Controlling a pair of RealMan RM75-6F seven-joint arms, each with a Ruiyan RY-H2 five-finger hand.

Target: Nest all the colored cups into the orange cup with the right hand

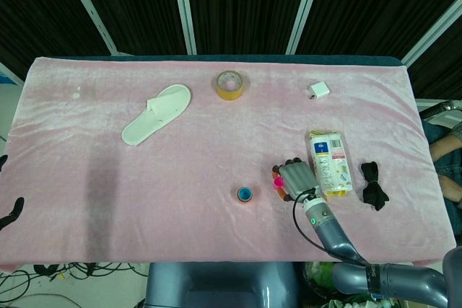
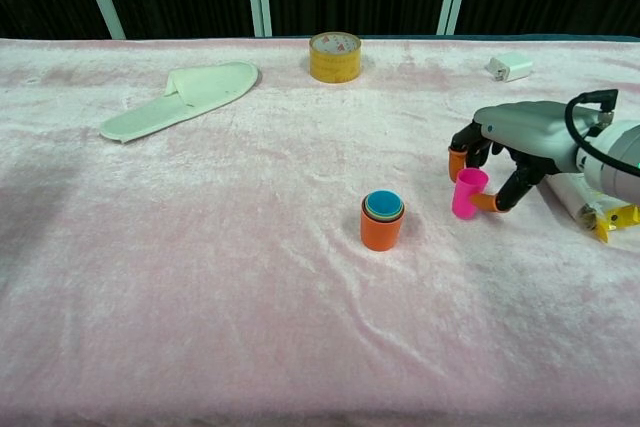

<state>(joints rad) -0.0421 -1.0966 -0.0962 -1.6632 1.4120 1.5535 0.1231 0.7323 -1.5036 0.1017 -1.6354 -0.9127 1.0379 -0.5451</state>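
On a pink velvet tablecloth (image 2: 200, 277), the robot's right hand (image 2: 520, 142) pinches a pink cup (image 2: 466, 193) between orange-tipped fingers (image 2: 457, 162), the cup slightly tilted, to the right of an orange cup (image 2: 381, 224) that stands upright with smaller cups, the innermost blue, nested inside. Along the far side lie a white slipper (image 2: 180, 97), a roll of yellow tape (image 2: 335, 56) and a small white charger (image 2: 509, 68). A yellow-edged packet (image 2: 600, 205) shows just behind the hand at the right edge.

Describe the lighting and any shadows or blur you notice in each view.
Head view: even light, sharp, with a dim vertical band on the cloth at left. Chest view: a similar dim patch at left, soft shadow beside the orange cup, sharp focus, no glare.
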